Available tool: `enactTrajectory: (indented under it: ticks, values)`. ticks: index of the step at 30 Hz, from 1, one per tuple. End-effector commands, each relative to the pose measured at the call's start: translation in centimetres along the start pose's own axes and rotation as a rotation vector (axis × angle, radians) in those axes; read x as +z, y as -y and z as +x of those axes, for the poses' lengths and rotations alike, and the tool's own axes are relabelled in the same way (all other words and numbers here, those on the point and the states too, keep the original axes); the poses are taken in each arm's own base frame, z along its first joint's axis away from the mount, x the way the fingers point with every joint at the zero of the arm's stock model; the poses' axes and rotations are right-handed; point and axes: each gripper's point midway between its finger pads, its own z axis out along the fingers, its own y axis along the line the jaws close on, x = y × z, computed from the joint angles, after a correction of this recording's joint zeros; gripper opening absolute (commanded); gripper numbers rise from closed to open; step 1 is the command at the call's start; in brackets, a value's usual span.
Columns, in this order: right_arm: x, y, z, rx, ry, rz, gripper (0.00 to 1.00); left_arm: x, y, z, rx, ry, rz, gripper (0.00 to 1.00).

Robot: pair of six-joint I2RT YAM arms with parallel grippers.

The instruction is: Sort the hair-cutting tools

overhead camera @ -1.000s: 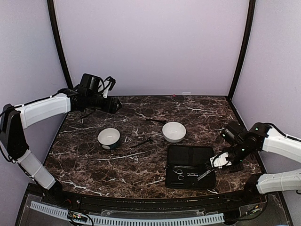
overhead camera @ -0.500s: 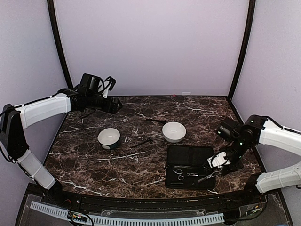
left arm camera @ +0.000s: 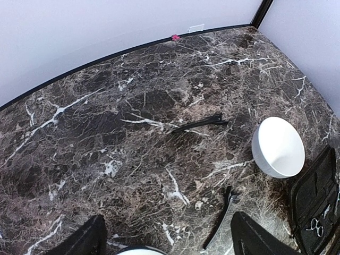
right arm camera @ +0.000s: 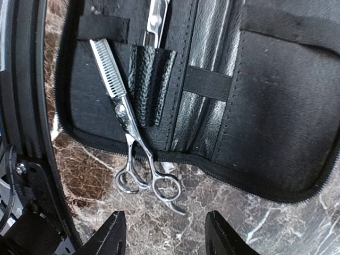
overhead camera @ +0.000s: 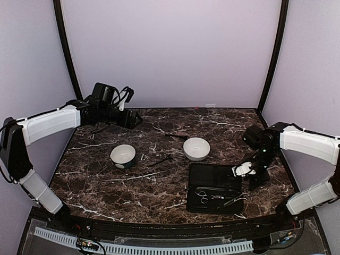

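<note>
Thinning scissors [right arm camera: 129, 133] lie with the toothed blade on the open black case [right arm camera: 265, 106] and the ring handles out on the marble. Just short of those rings my right gripper [right arm camera: 167, 236] hangs open, holding nothing. A second silvery tool [right arm camera: 156, 21] is tucked in a case pocket. From above, these scissors [overhead camera: 236, 200] sit at the case's right edge, another pair [overhead camera: 202, 195] lies inside, and the right gripper [overhead camera: 237, 171] is above them. Two dark clips [left arm camera: 199, 125] [left arm camera: 220, 218] lie on the table. My left gripper [left arm camera: 170, 241] is open and high over them.
Two white bowls [overhead camera: 123, 155] [overhead camera: 196, 149] stand mid-table, with one clip [overhead camera: 159, 160] between them and the other [overhead camera: 175, 136] behind. The black case [overhead camera: 215, 180] lies open at the front right. Black frame posts and lilac walls close in the back and sides.
My right gripper opened, let the scissors down at the case's right edge, and drew back toward the rear. The left arm shifted only slightly.
</note>
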Motion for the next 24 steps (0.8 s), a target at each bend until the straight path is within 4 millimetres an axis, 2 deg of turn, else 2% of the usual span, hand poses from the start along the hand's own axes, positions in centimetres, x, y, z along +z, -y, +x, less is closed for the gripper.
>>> enactTrajectory:
  ticks: [1,9,15,19,24]
  values:
    - [1.6,0.4,0.7,-0.023,-0.014,0.004,0.51,-0.3,2.3,-0.6,0.041,0.000,0.050,0.83]
    - [4.7,0.3,2.8,-0.043,-0.085,0.052,0.52,0.2,3.7,0.2,0.089,-0.022,0.044,0.84]
    - [5.2,0.3,1.8,0.000,-0.040,0.036,0.48,0.5,4.3,0.5,0.103,-0.032,0.053,0.84]
    - [5.4,0.1,1.2,0.042,-0.014,0.018,0.39,0.7,4.5,0.8,0.107,-0.041,0.052,0.84]
    - [5.6,-1.2,0.3,0.058,-0.002,-0.042,0.29,0.9,4.6,0.9,0.119,-0.047,0.047,0.84]
